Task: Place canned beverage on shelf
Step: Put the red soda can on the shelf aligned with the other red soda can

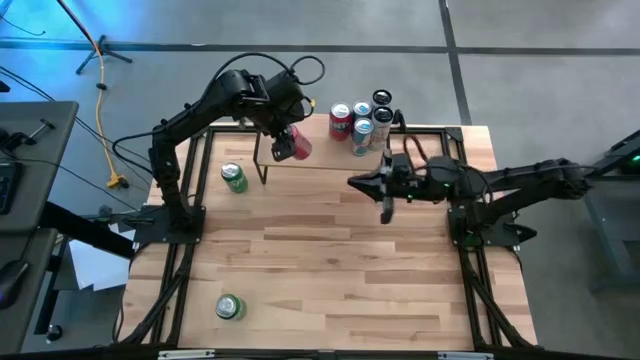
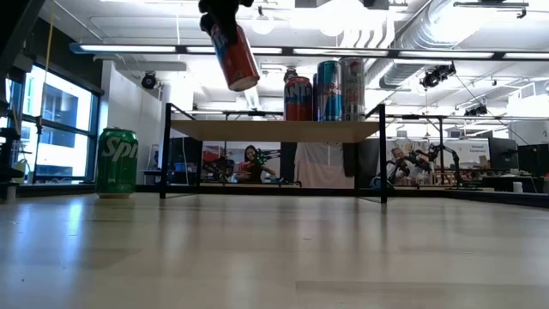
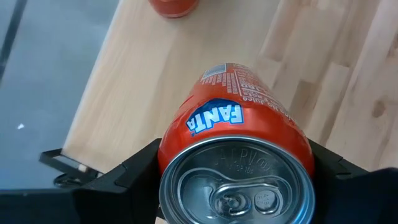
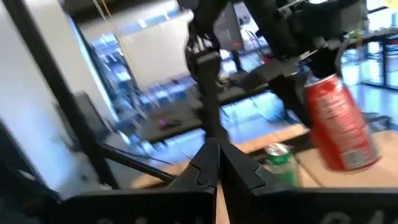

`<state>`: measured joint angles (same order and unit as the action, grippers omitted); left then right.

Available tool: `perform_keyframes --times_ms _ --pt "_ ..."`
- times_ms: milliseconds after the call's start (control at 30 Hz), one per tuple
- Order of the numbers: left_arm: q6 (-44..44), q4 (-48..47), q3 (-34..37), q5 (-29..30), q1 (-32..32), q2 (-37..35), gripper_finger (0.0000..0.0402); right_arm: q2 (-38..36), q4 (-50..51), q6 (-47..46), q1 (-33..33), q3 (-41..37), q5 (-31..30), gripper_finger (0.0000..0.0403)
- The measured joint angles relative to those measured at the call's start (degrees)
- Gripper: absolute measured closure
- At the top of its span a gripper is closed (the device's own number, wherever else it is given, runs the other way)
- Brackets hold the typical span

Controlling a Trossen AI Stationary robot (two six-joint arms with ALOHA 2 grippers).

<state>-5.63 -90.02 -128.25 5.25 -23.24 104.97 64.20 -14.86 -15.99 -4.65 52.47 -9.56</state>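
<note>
Since the left gripper (image 1: 289,143) pinches the orange Fanta can (image 2: 233,53) tilted above the shelf (image 2: 274,130), releasing now risks tipping it or knocking the standing cans (image 2: 326,89); right gripper (image 1: 385,208) moves pressed together over the table

"FANTA" in white on a blue patch on the orange can (image 3: 239,134), small unreadable print above it, partial "Spri" lettering on the green can (image 2: 117,161)

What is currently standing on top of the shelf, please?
Cans stand clustered at one end of the shelf: five by the high view. The low view shows only three, the rest covered by those in front.
</note>
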Motion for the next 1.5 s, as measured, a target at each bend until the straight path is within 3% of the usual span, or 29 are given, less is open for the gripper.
perform_keyframes --times_ms 133,267,433,567,900,1033,1267,1500 --pt "0.00 0.00 0.00 -0.50 0.11 0.00 0.0165 6.56 16.37 3.61 1.18 11.24 -3.69 0.0358" --pt "0.42 0.00 0.00 -0.01 0.09 0.00 0.0165 13.38 27.68 4.54 3.75 19.76 -3.23 0.0272" --pt "0.63 0.00 0.00 0.14 0.07 0.00 0.0165 20.25 28.65 10.14 5.64 22.79 -5.33 0.0153" --pt "0.87 0.00 0.00 0.12 0.07 0.00 0.0165 23.66 26.77 9.92 6.82 21.43 -6.94 0.0093" --pt "1.10 0.00 0.00 -0.97 0.07 0.00 0.0165 29.41 12.14 7.66 7.41 17.16 -15.91 0.0080" --pt "1.40 0.00 0.00 -4.44 0.33 0.00 0.0165 30.73 6.58 10.16 7.41 17.31 -15.59 0.0080" --pt "0.55 0.03 0.02 -4.69 2.27 0.00 0.0165 30.73 5.98 12.89 7.52 17.31 -17.19 0.0080" --pt "0.43 1.38 0.07 -4.95 4.16 0.76 0.0165 30.73 4.19 14.17 9.05 17.31 -13.63 0.0080"
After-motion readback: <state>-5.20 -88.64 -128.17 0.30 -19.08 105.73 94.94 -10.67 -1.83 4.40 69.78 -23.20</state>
